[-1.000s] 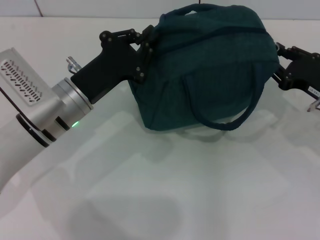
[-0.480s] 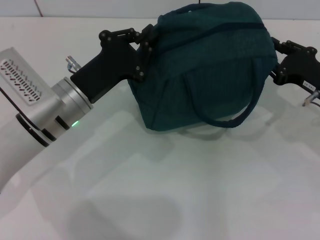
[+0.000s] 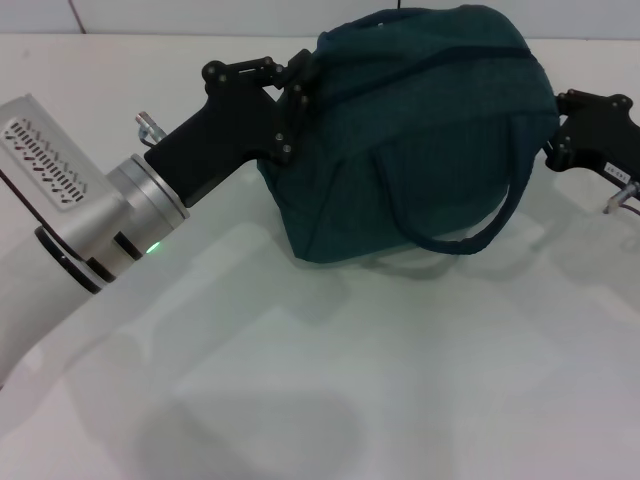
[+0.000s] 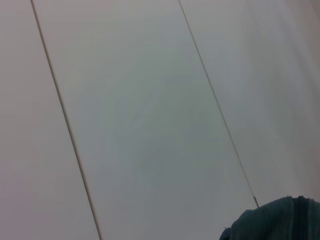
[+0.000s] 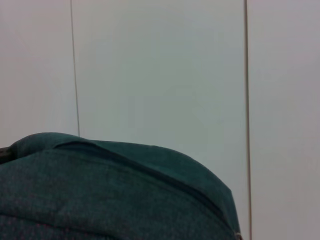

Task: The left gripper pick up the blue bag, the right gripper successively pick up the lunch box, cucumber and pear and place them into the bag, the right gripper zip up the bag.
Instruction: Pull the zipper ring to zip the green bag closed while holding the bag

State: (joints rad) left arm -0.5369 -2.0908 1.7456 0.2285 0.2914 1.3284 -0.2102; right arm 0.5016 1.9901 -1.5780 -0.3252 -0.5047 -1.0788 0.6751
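The bag rests on the table (image 3: 400,380) between the two arms in the head view, bulging and rounded, its dark blue-green fabric closed along the top where a zip line (image 3: 440,55) runs across. One strap (image 3: 470,225) loops down the front face and droops to the bag's lower edge.

The left gripper (image 3: 295,85) is clenched on the bag's left end, its black fingers pinching the fabric near the top corner, with the black wrist and silver arm section slanting down toward the near left.

The right gripper (image 3: 562,130) sits at the bag's right end, touching or just beside the fabric; whether its fingers grasp anything cannot be told, since the bag hides the tips.

The left wrist view shows pale wall panels and only a corner of the bag (image 4: 275,220). The right wrist view shows the bag's top (image 5: 115,195) close up, a dark seam curving along it, with the panelled wall (image 5: 160,70) behind.
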